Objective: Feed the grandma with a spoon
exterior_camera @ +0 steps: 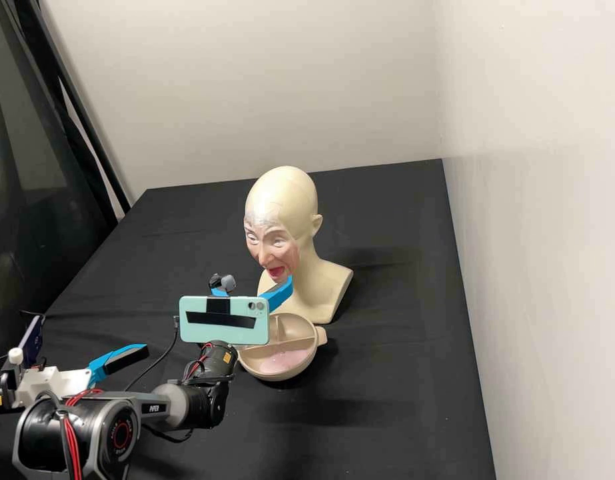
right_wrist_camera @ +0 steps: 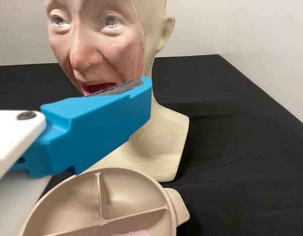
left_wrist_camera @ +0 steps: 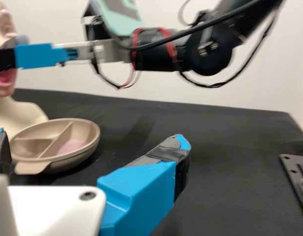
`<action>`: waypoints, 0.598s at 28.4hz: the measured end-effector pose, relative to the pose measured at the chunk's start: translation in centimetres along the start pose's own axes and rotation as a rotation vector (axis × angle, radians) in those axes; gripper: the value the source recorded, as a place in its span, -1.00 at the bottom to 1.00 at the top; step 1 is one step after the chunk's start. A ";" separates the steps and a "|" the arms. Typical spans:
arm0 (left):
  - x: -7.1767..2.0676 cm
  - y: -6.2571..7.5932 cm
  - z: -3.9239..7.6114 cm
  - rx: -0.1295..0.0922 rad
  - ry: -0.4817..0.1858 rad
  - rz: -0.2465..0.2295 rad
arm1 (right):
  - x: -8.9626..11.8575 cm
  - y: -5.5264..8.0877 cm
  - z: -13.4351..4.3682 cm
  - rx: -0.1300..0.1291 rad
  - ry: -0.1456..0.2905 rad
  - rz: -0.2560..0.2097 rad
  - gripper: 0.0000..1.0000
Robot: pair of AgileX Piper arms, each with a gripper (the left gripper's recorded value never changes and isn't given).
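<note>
- A bald mannequin head (exterior_camera: 284, 230) with an elderly face and an open red mouth stands mid-desk on its cream bust. It faces near and left across the black desk (exterior_camera: 394, 287).
- A beige bowl (exterior_camera: 304, 333), split by ridges into three sections and fitted with a small tab handle, sits on the desk just on the near side of the bust.
- A pale pink mush (exterior_camera: 278, 363) lies in the bowl's largest, nearest section.
- The right tool (left_wrist_camera: 9, 56) hovers above the bowl with its tip right at the mannequin's mouth. How far it is open cannot be told.
- A thin grey strip (right_wrist_camera: 123, 87) runs along that tool's upper edge to the lower lip. Whether it is a spoon cannot be told.
- A mint-green phone (exterior_camera: 224, 320) is strapped with black bands to the wrist of the right arm (exterior_camera: 187, 400).
- The left tool (left_wrist_camera: 90, 140) hangs low over the near-left of the desk, apart from the bowl. It is spread wide, with nothing between its blue fingers (left_wrist_camera: 151, 177).
</note>
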 end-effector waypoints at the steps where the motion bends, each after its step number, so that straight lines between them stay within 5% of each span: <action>1: 0.06 -0.2 -0.5 -0.003 0.014 -0.007 | 0.0 0.0 0.0 0.000 0.000 0.000 1.00; 8: 0.18 -0.7 -2.9 -0.018 0.097 -0.029 | 0.0 0.0 0.0 0.000 0.000 0.000 1.00; 17: 0.30 -0.9 -4.4 -0.029 0.146 -0.033 | 0.0 0.0 0.0 0.002 0.000 0.000 1.00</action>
